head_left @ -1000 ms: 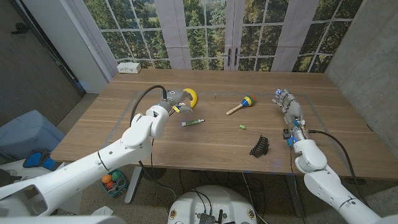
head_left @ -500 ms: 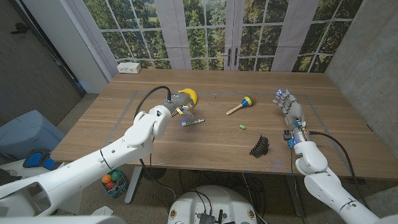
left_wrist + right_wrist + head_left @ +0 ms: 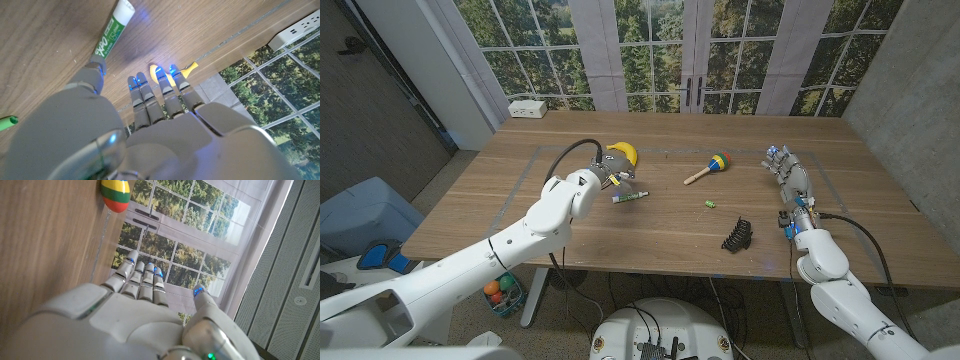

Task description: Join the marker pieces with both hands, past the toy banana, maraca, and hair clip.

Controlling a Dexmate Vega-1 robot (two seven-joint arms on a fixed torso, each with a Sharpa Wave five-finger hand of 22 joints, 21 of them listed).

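Observation:
The green and white marker body [image 3: 630, 197] lies on the wooden table, and its small green cap [image 3: 709, 204] lies apart to the right. My left hand [image 3: 603, 174] hovers just left of the marker, between it and the yellow toy banana [image 3: 624, 153]. In the left wrist view its fingers [image 3: 150, 97] are stretched out with nothing in them, and the thumb tip is beside the marker's [image 3: 114, 30] dark end. The cap [image 3: 6, 120] is also in that view. My right hand [image 3: 788, 172] stands open and upright at the right side, holding nothing.
The striped maraca [image 3: 708, 167] lies between the two hands, and its head [image 3: 116, 192] is visible beyond my right hand [image 3: 145, 305]. A black hair clip [image 3: 738, 234] sits near the front edge. A white power strip [image 3: 528, 108] rests at the far left corner.
My left hand has moved slightly right and toward the near side, closing on the marker's left end. The marker, the cap and my right hand have stayed where they were.

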